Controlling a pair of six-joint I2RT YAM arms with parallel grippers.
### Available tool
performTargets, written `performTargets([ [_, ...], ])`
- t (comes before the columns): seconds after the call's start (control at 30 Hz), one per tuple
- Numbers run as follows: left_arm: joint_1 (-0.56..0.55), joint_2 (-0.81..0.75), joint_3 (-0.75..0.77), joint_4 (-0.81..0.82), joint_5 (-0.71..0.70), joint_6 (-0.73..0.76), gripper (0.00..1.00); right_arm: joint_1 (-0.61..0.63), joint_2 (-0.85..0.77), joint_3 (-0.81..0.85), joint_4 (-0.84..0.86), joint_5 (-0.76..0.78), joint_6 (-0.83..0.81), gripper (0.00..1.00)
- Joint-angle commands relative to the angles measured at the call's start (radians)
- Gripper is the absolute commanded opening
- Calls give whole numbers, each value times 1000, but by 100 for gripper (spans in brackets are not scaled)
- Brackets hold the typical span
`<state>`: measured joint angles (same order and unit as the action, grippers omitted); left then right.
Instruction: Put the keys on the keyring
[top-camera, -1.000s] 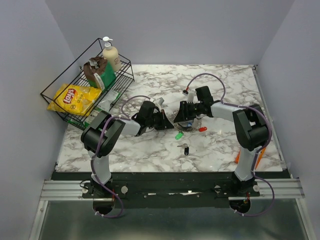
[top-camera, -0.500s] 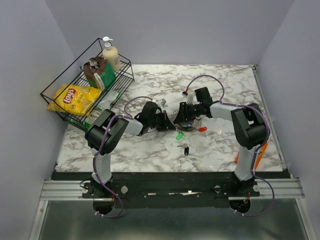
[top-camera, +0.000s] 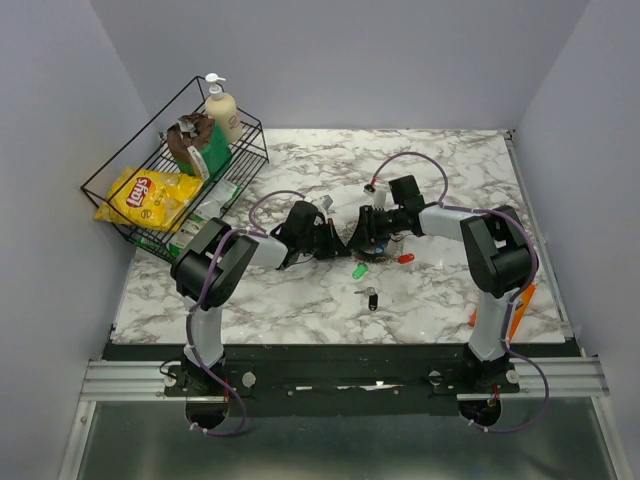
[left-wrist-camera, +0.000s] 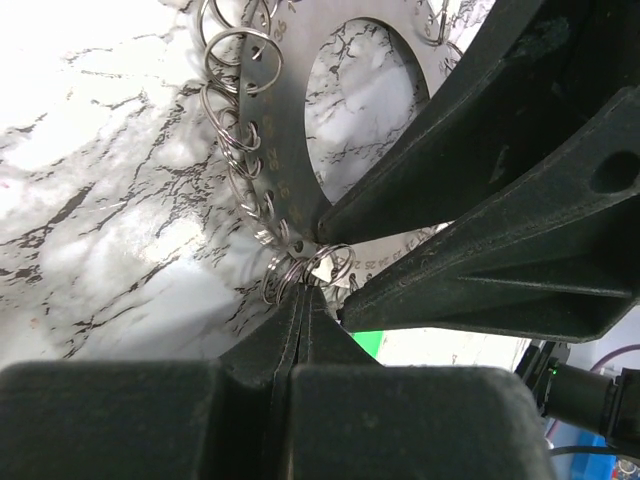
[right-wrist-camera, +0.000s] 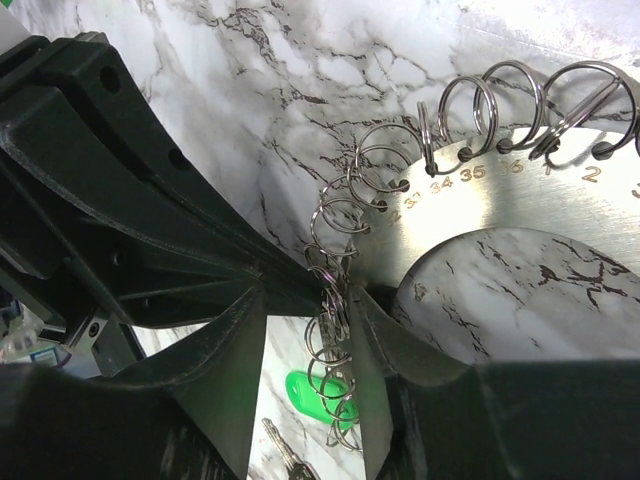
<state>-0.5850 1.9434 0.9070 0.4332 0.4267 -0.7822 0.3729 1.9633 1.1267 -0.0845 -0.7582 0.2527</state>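
The keyring (right-wrist-camera: 470, 200) is found at mid-desk (top-camera: 450, 170), its rim pinched by the fully closed left end effector (left-wrist-camera: 300, 296). The right end effector (right-wrist-camera: 305, 330) is set narrow, unclamped, straddling that rim. A green key (top-camera: 358, 271), red key (top-camera: 405, 258) and black key (top-camera: 372, 298) are noted loose just nearward.

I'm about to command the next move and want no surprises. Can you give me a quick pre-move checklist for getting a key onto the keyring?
1. Left gripper shut on the rim of the keyring: ok.
2. Right gripper open, astride the small split rings: ok.
3. A key held in a gripper: not ok. The green key, red key and black key lie loose on the table.
4. Keys on the visible split rings: not ok, none seen.
5. Grippers clear of each other: cannot tell; they crowd close.
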Motion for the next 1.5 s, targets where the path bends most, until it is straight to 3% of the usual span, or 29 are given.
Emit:
performTargets([
  [0.0, -7, 31, 3, -60, -62, 29, 0, 6, 22, 8, -46, -23, -6, 44],
  [0.73, -6, 25, 9, -71, -66, 38, 0, 6, -27, 12, -146, 82, -27, 24],
  [1.0, -6, 19, 6, -71, -66, 40, 0, 6, -26, 24, -147, 94, -23, 1],
  [1.23, -3, -29, -2, -53, -69, 52, 0, 6, -58, 35, -129, 122, -39, 1],
  [1.33, 10, -78, -3, -48, -75, 63, 8, 6, -76, 41, -109, 129, -38, 1],
  [1.47, 34, -179, -17, -45, -78, 72, 27, 4, -92, 74, -95, 141, -38, 1],
])
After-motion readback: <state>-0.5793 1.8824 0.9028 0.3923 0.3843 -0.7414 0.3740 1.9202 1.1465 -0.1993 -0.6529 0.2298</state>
